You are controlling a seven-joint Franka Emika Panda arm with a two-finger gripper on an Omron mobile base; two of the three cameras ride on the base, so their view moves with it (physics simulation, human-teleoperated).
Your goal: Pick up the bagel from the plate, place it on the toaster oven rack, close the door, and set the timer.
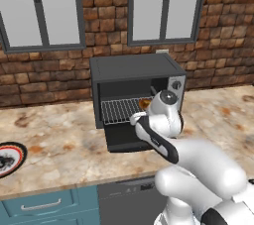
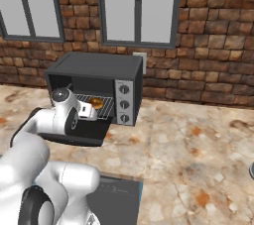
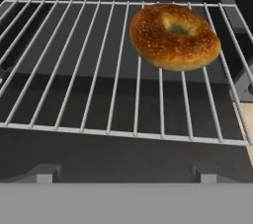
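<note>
Hand view: bagel (image 3: 174,36) flat on toaster oven rack (image 3: 99,80), hole facing up, toward rack's right rear; rack wires run front to back. Jaws hold nothing; opening cannot tell, tips barely visible. Bagel golden-brown, speckled, darker top. Door (image 1: 130,140) dropped open, level under rack. Left base view: plate (image 1: 10,157) at far left of bench (image 1: 59,140), well apart from oven.

The white arm (image 1: 198,164) reaches forward and bends down at the wrist, its hand (image 1: 166,112) level and aimed ahead; jaws hidden.
</note>
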